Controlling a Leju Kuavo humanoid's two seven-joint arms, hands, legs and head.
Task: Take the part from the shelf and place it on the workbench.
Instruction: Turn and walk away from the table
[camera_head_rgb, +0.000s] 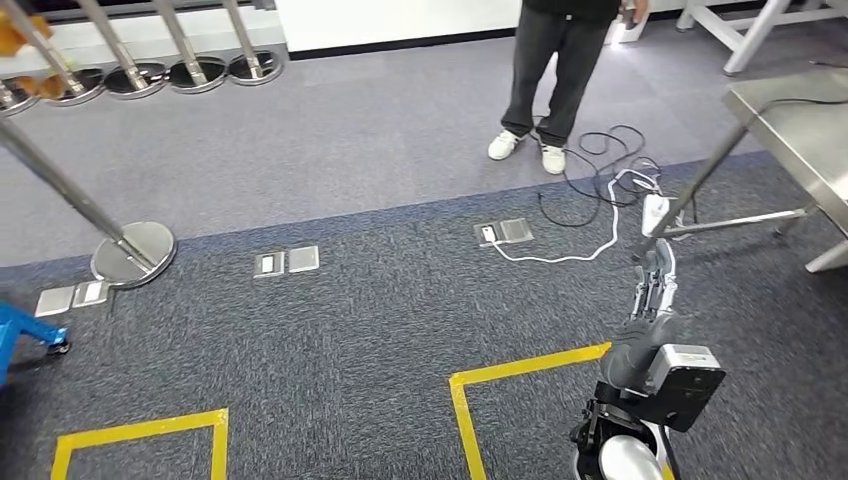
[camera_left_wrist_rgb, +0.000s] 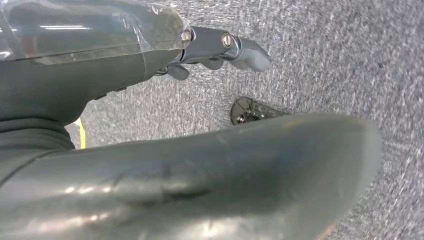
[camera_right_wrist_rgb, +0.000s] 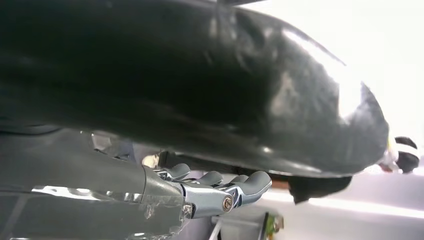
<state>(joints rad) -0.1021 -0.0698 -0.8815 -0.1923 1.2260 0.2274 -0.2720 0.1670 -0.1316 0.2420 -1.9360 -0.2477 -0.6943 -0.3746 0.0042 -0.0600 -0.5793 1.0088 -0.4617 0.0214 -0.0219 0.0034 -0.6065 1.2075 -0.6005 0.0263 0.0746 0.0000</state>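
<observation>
On the grey carpet (camera_head_rgb: 380, 320) ahead: yellow tape (camera_head_rgb: 520, 372) outlines, floor sockets, a white cable (camera_head_rgb: 590, 245) running from one socket, and a steel post base (camera_head_rgb: 133, 250) at left. Person (camera_head_rgb: 545, 70) stands at the far side, legs and white shoes visible. Steel bench (camera_head_rgb: 800, 130) at far right, its bare corner showing. Right hand (camera_head_rgb: 655, 285) reaches forward and low, toward the bench's leg. White part (camera_head_rgb: 654, 213) shows just past the fingertips, on the carpet and short of the bench; contact between it and the hand cannot be told. Right wrist view: fingers (camera_right_wrist_rgb: 250, 184) lie side by side, lightly bent, nothing between them; thumb (camera_right_wrist_rgb: 200, 85) blocks most of the frame, so the grip cannot be told. Left hand (camera_left_wrist_rgb: 150, 75) hangs over carpet, fingers (camera_left_wrist_rgb: 247, 50) nearly straight and apart from the thumb, holding nothing. Dark rounded object (camera_left_wrist_rgb: 247, 110) lies on the floor below it.
</observation>
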